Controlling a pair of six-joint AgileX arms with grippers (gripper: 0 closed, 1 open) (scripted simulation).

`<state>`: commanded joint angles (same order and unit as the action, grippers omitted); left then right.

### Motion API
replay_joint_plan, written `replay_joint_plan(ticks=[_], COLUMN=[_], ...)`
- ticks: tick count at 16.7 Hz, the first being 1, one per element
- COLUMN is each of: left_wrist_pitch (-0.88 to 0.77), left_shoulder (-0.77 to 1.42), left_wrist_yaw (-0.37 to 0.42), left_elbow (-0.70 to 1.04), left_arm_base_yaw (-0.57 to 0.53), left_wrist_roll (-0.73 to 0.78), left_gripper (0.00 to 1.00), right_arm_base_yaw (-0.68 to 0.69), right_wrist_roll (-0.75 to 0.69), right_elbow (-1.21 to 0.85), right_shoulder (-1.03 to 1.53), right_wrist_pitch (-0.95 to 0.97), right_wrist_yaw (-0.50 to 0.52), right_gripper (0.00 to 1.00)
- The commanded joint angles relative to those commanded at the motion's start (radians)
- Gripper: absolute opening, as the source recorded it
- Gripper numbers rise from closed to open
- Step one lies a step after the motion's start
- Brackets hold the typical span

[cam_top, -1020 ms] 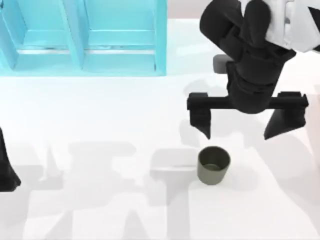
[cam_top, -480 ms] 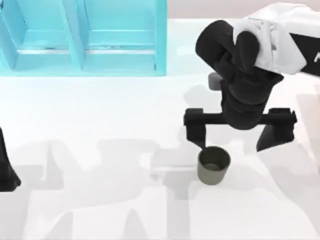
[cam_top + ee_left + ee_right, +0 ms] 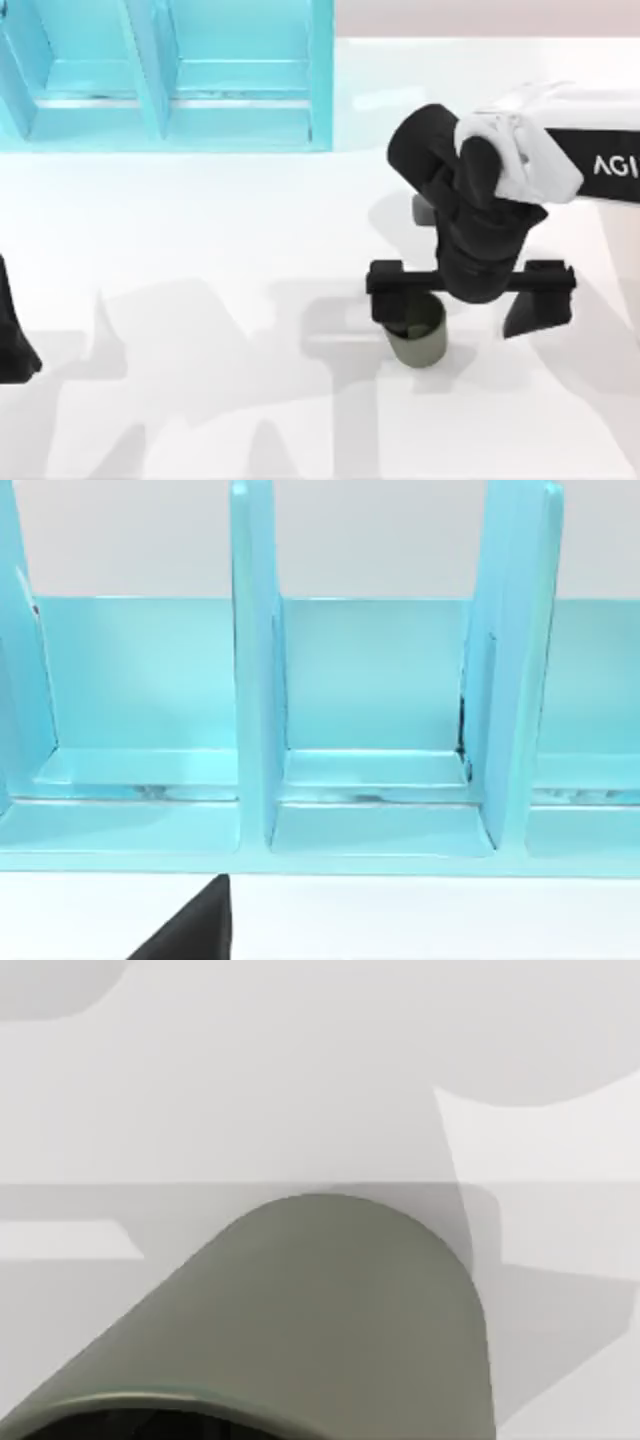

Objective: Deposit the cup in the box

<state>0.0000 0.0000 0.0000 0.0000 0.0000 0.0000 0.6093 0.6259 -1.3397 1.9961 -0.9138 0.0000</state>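
Olive-grey cup [image 3: 418, 340] now sits under my right hand [image 3: 470, 305], which has descended, fingers apart; grasp comes next.

White right arm [image 3: 560, 160], black wrist, black wedge fingers [image 3: 537, 305].

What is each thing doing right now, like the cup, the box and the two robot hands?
cup: upright on the table, not in the box, not lifted.
box: open blue compartments, nothing inside them.
right hand: open, fingers spread wide, one finger over the cup's rim.
left hand: parked at the table's left edge.
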Motion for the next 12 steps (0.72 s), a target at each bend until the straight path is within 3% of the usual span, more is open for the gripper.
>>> replay_joint_plan(ticks=[1,12], left_wrist_pitch=[0.000,0.000], left_shoulder=[0.000,0.000], left_wrist_yaw=[0.000,0.000], left_elbow=[0.000,0.000], left_arm_base_yaw=[0.000,0.000], left_wrist_roll=[0.000,0.000], left_gripper=[1.00,1.00], right_arm_base_yaw=[0.000,0.000], right_wrist_roll=[0.000,0.000], right_elbow=[0.000,0.000], right_shoulder=[0.000,0.000], right_wrist_pitch=[0.000,0.000], right_wrist_yaw=[0.000,0.000], right_gripper=[1.00,0.17])
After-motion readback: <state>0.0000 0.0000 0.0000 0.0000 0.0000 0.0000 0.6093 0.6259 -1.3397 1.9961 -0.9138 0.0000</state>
